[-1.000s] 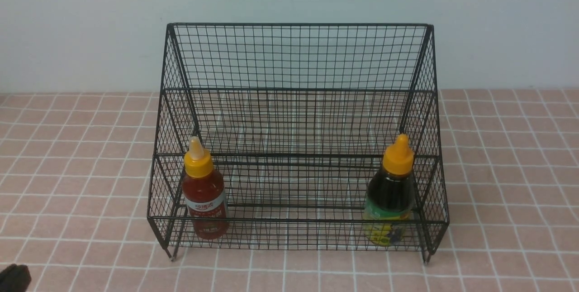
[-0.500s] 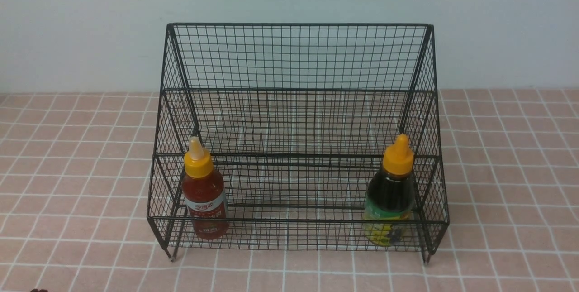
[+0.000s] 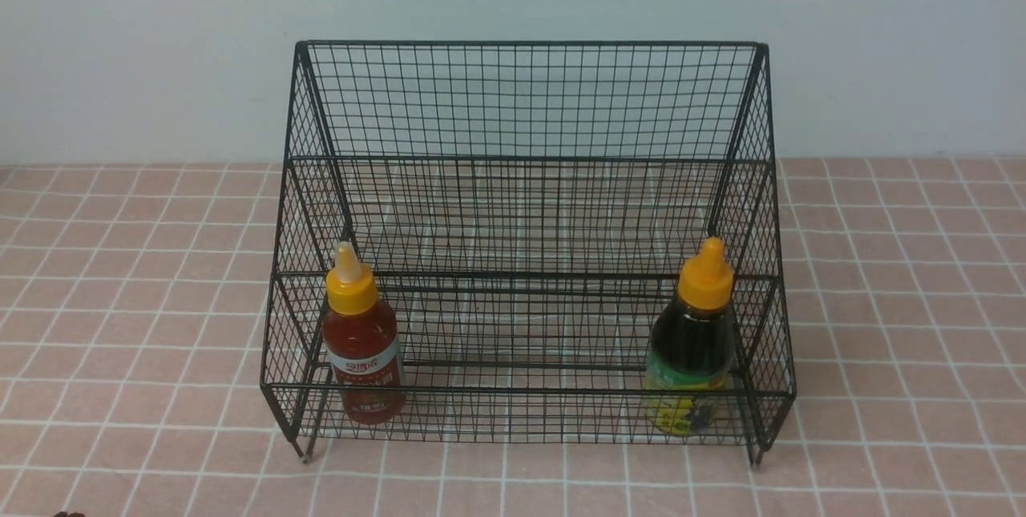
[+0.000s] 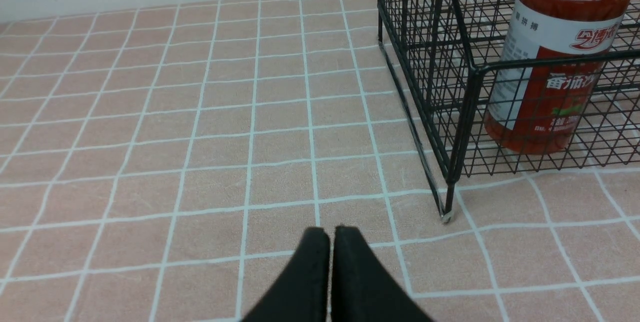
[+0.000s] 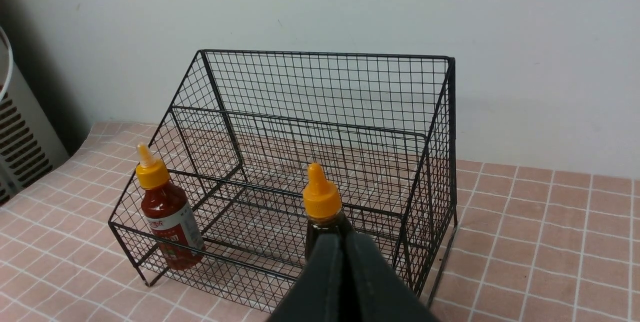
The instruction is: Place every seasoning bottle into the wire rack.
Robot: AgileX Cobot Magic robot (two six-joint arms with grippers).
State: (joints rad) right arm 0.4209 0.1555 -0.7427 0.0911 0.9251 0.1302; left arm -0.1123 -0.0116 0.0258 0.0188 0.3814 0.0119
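Note:
The black wire rack [image 3: 529, 42] stands on the pink tiled cloth against the wall. The red sauce seasoning bottle [image 3: 362, 349] stands upright in its front tier at the left end. At the right end of the same tier stands the dark seasoning bottle [image 3: 691, 341] with the green-yellow label. My left gripper [image 4: 330, 229] is shut and empty, low over the cloth, just outside the rack's [image 4: 470, 72] front left foot, with the red bottle [image 4: 555, 62] beyond the mesh. My right gripper [image 5: 342, 236] is shut and empty in front of the rack [image 5: 325, 82], apart from the dark bottle [image 5: 320, 197]. The red bottle [image 5: 167, 222] shows there too.
The pale wall rises right behind the rack. A white slatted appliance [image 5: 20, 132] stands off the table's left side. Tiled cloth [image 3: 120, 300] stretches to both sides of the rack and in front of it.
The dark shape of my left gripper at the front view's lower left corner has drawn back almost out of the picture. Both bottles and the rack have not moved.

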